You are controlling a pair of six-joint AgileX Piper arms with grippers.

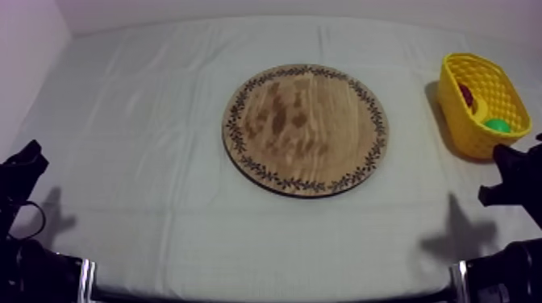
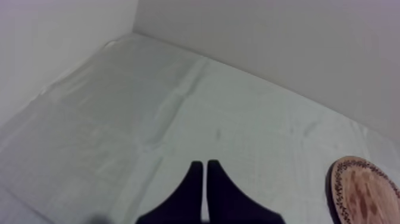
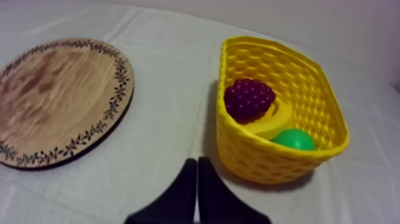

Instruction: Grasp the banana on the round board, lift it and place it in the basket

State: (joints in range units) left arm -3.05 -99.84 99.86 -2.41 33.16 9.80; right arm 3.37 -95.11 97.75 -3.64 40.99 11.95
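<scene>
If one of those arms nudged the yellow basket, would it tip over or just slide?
Probably slide: the yellow basket looks wider than tall. Its openwork plastic looks light, so the bunch of grapes, banana and green pear inside likely steady it. The cloth might wrinkle and drag at it.

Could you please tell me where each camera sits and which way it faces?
Top view: above the table, slanting down on board and basket; both arms at its lower corners.
Left wrist view: on the left arm, facing cloth and far wall; left gripper shut.
Right wrist view: on the right arm, facing the basket holding the banana; right gripper shut.
Shared: all three show the board; top and right wrist, the basket.
</scene>
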